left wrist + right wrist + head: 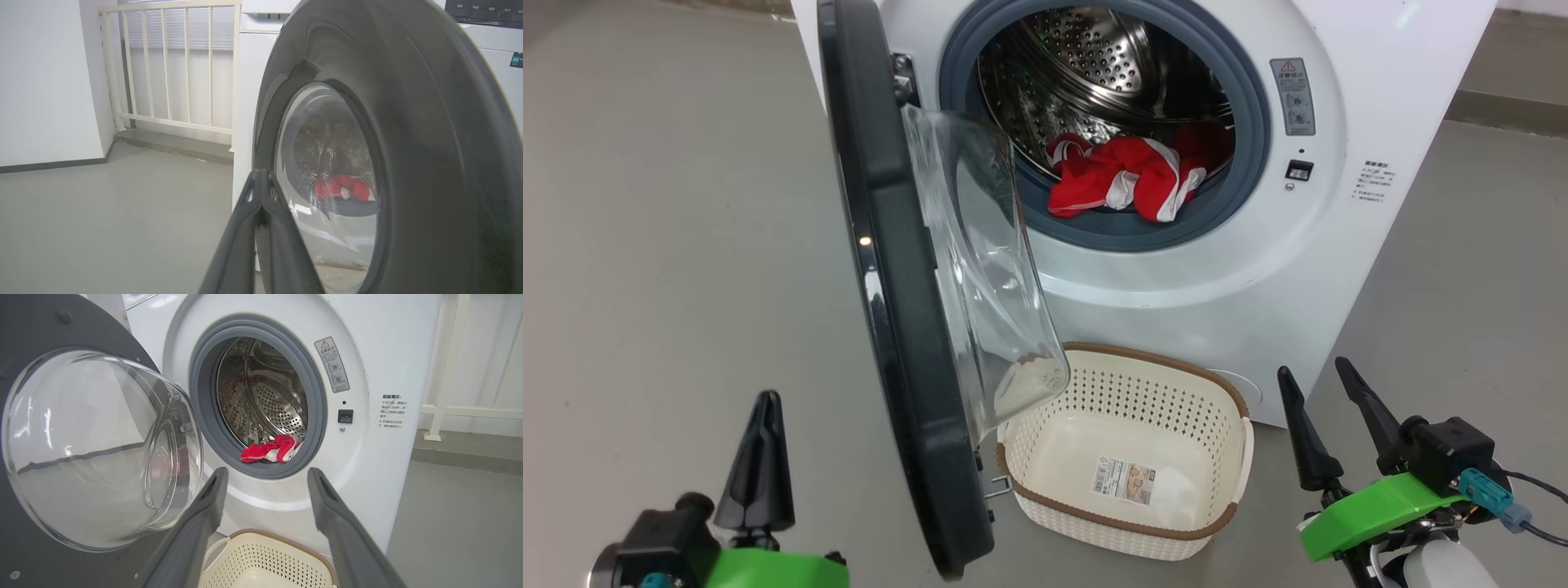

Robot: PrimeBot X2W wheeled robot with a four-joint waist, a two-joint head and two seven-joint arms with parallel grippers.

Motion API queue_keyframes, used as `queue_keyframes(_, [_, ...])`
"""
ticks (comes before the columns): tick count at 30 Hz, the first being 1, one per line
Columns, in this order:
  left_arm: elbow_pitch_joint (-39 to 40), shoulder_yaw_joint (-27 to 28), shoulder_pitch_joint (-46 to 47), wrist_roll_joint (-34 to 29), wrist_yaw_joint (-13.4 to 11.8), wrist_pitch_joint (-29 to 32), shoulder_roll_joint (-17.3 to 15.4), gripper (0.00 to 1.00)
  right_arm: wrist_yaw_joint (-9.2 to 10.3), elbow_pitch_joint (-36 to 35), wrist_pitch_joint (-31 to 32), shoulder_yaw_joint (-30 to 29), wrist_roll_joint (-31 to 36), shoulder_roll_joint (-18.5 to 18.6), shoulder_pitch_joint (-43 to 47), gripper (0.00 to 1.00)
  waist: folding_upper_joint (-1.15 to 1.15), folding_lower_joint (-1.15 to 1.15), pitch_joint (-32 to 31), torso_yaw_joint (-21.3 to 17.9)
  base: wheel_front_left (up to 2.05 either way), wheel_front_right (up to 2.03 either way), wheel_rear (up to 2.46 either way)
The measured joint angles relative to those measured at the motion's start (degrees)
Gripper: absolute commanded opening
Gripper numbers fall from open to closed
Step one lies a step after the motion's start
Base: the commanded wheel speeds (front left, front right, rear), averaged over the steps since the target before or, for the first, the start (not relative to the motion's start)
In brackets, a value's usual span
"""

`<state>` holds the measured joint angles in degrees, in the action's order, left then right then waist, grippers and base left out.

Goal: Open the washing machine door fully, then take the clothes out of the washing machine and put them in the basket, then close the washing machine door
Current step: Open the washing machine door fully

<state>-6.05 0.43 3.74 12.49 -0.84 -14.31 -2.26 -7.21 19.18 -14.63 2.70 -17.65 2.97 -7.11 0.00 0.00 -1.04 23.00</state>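
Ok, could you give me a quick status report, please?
Left gripper shut, empty, outside the door. Right gripper open, empty. Clothes in drum, basket empty. Door only part-open, beside basket.

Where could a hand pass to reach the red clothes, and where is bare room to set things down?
Free: the basket, holding just its label; grey floor left of the washing machine door; floor right of the washing machine; the drum mouth above the clothes. Crowded: the basket's left end, where the door's glass bowl juts close.
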Motion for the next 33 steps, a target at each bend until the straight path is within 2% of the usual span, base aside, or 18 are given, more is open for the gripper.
queue_keyframes(11, [12.29,-2.75,5.90,1.72,-2.71,-0.27,0.00,0.00,0.00,0.33,0.00,-0.02,0.00,-0.03,0.02,1.00,0.00,0.00,-0.22,-0.70,0.00,0.00,0.00])
queue_keyframes(18, [19.91,-6.53,8.85,1.72,-2.65,0.00,-0.01,0.00,0.00,0.49,0.00,-0.05,-0.01,-0.03,0.06,1.00,0.00,0.00,-0.05,-1.40,0.00,0.00,0.00])
queue_keyframes(25, [25.41,-13.05,9.52,2.67,-2.16,5.31,-0.05,0.00,0.00,0.48,0.00,-0.11,-0.03,-0.03,0.07,1.00,0.00,0.00,0.66,-2.04,0.00,0.00,0.00])
queue_keyframes(33, [25.18,-21.11,8.37,6.92,-2.75,13.96,-0.20,0.00,0.00,0.46,0.00,-0.18,-0.25,-0.03,0.03,1.00,0.00,0.00,1.71,-2.42,0.00,0.00,0.00])
